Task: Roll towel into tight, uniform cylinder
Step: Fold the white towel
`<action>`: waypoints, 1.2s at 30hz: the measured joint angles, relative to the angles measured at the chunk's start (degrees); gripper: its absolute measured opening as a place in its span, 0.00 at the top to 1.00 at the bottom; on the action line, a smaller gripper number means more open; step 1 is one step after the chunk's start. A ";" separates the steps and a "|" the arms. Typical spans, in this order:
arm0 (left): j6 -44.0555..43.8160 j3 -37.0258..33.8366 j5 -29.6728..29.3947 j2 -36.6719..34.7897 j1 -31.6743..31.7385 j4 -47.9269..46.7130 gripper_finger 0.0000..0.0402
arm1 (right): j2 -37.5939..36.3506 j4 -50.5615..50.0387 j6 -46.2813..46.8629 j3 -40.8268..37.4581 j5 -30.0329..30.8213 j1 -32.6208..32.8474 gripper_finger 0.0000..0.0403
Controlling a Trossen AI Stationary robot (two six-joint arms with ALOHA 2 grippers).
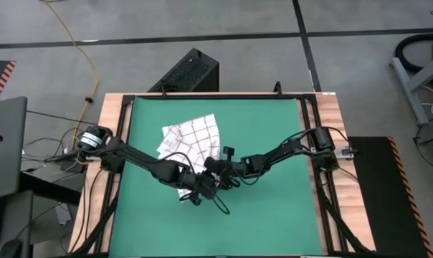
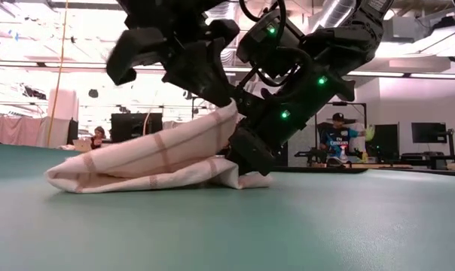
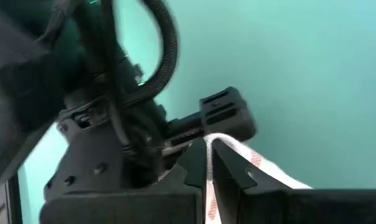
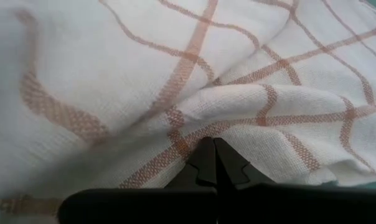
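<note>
The white towel with its red-brown check (image 1: pixel 191 140) lies crumpled and folded over on the green mat (image 1: pixel 281 208), left of the middle. In the low view the towel's bulk (image 2: pixel 137 165) rests on the mat and its right end rises to the grippers. My left gripper (image 1: pixel 199 192) and my right gripper (image 1: pixel 218 170) meet close together at the towel's near right end. Both are shut on cloth. The arms hide that end from above. My left gripper pinches a thin edge of the towel (image 3: pixel 208 186) between its two fingers; one layer or several, I cannot tell. That end is lifted clear of the mat (image 2: pixel 224 113), and the cloth slopes down from it to the part lying flat. My right gripper is shut on a raised fold of the towel (image 4: pixel 203 134), pinched at its fingertips (image 4: pixel 228 165). It comes in low from the table's right, close to the mat (image 2: pixel 250 162). The cloth beside it bunches into ridges.
The two grippers stand almost against each other, with cables looping around them (image 1: pixel 220 204). A black frame (image 1: pixel 306 143) borders the mat on the wooden table. Bare mat lies to the right and near side. People (image 2: pixel 337 139) show in the room beyond.
</note>
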 joint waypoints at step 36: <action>0.98 -5.87 11.56 0.11 5.24 5.92 0.79 | -19.47 -22.86 9.17 -1.05 8.70 8.73 0.79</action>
